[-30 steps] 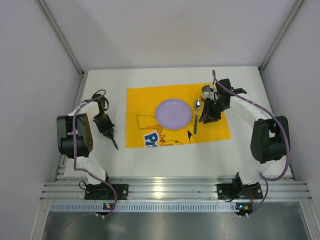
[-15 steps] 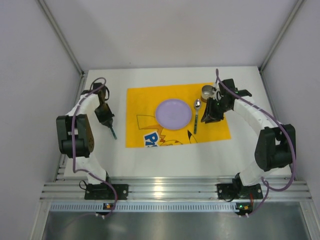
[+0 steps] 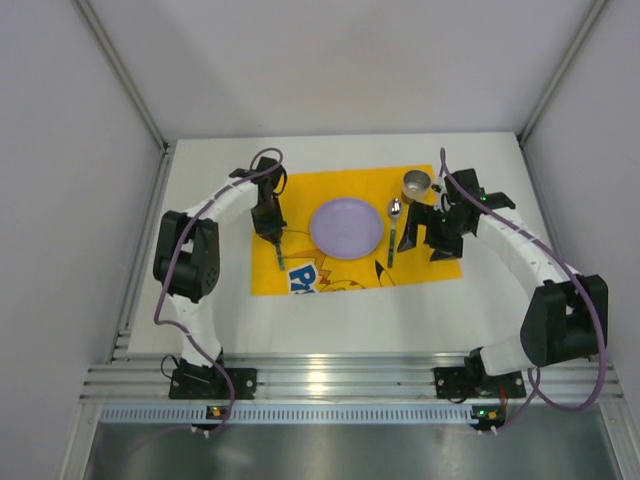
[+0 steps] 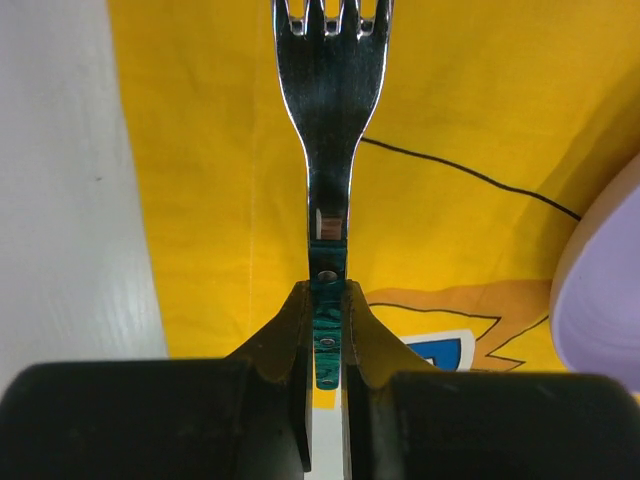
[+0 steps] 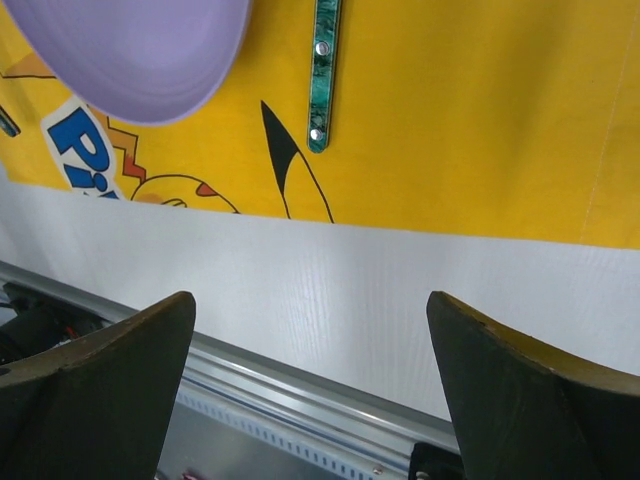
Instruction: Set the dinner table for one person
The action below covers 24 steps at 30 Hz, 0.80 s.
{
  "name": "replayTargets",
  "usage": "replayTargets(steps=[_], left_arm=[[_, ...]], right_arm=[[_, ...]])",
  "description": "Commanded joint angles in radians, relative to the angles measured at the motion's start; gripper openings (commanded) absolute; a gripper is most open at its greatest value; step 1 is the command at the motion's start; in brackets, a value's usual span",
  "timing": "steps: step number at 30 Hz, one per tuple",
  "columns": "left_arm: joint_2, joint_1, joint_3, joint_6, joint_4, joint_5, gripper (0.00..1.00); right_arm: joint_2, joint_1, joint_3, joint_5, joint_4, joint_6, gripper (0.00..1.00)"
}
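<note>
From above, the left claw [image 3: 273, 238] hung over the left strip of the yellow cartoon mat [image 3: 300, 195], with the lilac plate [image 3: 347, 227] just to its right. The right claw [image 3: 430, 245] hovered over the mat's right part, the spoon [image 3: 393, 235] just to its left and a metal cup [image 3: 416, 184] beyond it. The white bench [image 3: 330, 320] lay beneath both claws and spread past the mat on every side. In the left wrist view, the left claw was pinched tight on the green handle of a fork [image 4: 333, 120], tines ahead, bare bench close on its left. In the right wrist view, the right claw was spread wide and empty over the mat's near edge, with bare bench running beneath it to the aluminium rail [image 5: 300, 400]. The bench looked hard, flat and fixed: a surface to set things on, not to grip. The slot between mat edge and plate seemed narrow.
</note>
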Motion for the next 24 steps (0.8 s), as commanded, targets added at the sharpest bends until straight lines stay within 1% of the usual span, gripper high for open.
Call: replayTargets(steps=[1,6,8,10,11,13,15,20,22,24], left_arm=[[0.043,-0.016,0.089,-0.023,0.033,-0.011,0.00],[0.120,-0.019,0.190,0.039,-0.007,-0.088,0.00],[0.161,-0.019,0.228,0.070,-0.033,-0.094,0.00],[0.177,-0.021,0.235,0.081,-0.034,-0.091,0.00],[0.184,-0.021,0.224,0.085,-0.024,-0.093,0.17],[0.185,-0.021,0.189,0.085,-0.005,-0.088,0.37],[0.172,-0.021,0.170,0.079,0.018,-0.088,0.61],[0.119,-0.021,0.161,0.090,0.026,-0.117,0.70],[0.067,-0.021,0.175,0.104,0.021,-0.134,0.73],[0.002,-0.016,0.178,0.133,0.032,-0.180,0.80]], right_arm=[[-0.053,0.000,-0.023,0.018,-0.016,-0.008,1.00],[-0.067,0.001,-0.036,0.034,-0.030,-0.025,1.00],[-0.065,0.000,-0.042,0.037,-0.030,-0.026,1.00],[-0.050,0.000,-0.041,0.025,-0.031,-0.028,1.00],[-0.045,0.000,-0.035,0.020,-0.030,-0.032,1.00],[-0.025,0.000,-0.018,0.018,-0.036,-0.037,1.00],[-0.013,0.000,0.011,0.021,-0.045,-0.045,1.00],[0.009,0.001,0.060,0.029,-0.062,-0.045,1.00],[0.003,0.000,0.065,0.034,-0.065,-0.042,1.00],[-0.005,0.001,0.069,0.035,-0.068,-0.035,1.00]])
